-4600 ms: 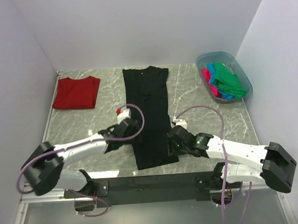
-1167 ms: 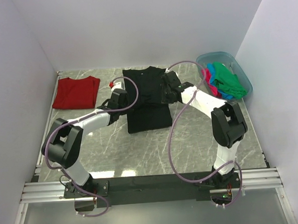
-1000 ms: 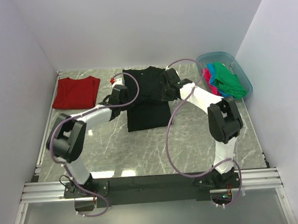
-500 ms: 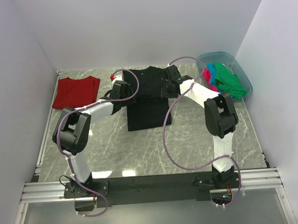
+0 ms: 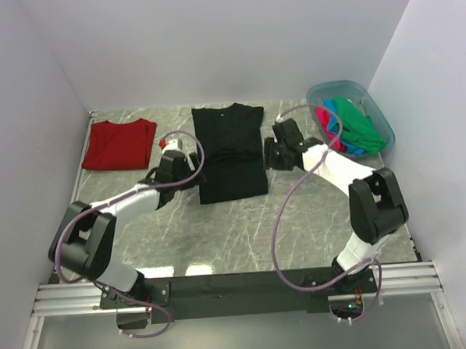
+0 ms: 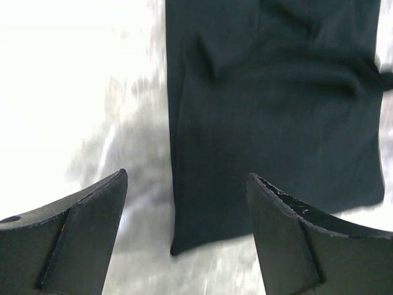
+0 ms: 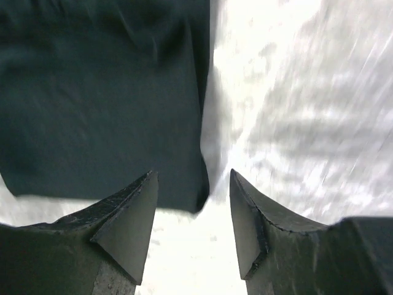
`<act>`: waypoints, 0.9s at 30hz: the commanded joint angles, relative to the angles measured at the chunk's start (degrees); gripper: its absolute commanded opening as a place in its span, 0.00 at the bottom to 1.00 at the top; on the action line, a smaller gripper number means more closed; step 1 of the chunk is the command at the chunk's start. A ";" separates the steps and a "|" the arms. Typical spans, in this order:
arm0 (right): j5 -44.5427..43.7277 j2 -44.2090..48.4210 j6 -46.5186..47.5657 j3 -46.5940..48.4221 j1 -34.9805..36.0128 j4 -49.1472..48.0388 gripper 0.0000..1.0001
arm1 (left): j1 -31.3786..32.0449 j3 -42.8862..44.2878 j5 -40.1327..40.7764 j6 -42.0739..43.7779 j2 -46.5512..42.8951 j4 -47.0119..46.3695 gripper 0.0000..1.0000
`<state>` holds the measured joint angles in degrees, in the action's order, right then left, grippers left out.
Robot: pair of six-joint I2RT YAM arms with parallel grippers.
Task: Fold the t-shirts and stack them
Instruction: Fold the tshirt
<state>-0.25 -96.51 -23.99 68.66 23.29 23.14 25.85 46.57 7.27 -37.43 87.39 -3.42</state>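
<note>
We take this for a robot lab's test cell: plain white panels (image 5: 210, 43) box in a marble-patterned table (image 5: 220, 230); cabled arms (image 5: 125, 202) stand bolted to an aluminium rail (image 5: 75, 294).

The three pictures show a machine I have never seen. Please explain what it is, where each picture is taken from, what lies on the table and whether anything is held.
This is a robot: a left arm and a right arm bolted at the near edge of a grey table. The wide picture comes from a fixed camera above and behind them. The other two come from cameras on the wrists; the dark wedges at the bottom are the left fingers and the right fingers. On the table lie a folded black t-shirt between the arms, a red t-shirt at far left, and a blue tub at far right holding green, pink and blue clothes. Both pairs of fingers are open near the black t-shirt's side edges and hold nothing.
</note>
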 commanded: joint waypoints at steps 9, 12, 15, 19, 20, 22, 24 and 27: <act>4.99 5.63 -2.29 -13.20 1.76 -6.87 0.58 | 3.60 -8.07 -3.67 -5.02 -4.96 -3.26 0.84; 5.35 5.02 -2.29 -13.56 2.11 -7.93 0.58 | 3.77 -8.60 -1.91 -5.72 -3.82 -2.82 0.84; 5.70 3.53 -2.29 -13.12 2.11 -8.54 0.58 | 3.86 -8.86 -1.73 -6.34 -2.06 -3.17 0.84; 6.05 0.89 -2.38 -12.85 2.37 -9.16 0.58 | 4.47 -8.69 -1.99 -6.78 0.31 -3.26 0.83; 5.97 0.54 -2.38 -12.94 2.55 -9.07 0.58 | 4.65 -8.60 -1.73 -6.87 0.84 -3.17 0.83; 5.61 -0.60 -2.47 -12.94 2.73 -8.99 0.58 | 5.18 -8.33 -1.47 -6.87 2.25 -3.00 0.83; 5.61 -1.40 -2.64 -12.94 3.16 -8.99 0.58 | 5.44 -8.33 -1.55 -6.78 3.74 -3.26 0.82; 5.00 -2.63 -2.99 -13.20 4.21 -9.07 0.58 | 5.88 -8.68 -1.99 -7.13 5.50 -4.22 0.79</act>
<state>5.39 -97.82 -26.20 55.11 26.02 15.05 31.03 38.54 5.74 -43.42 89.56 -9.72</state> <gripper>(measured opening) 0.580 0.804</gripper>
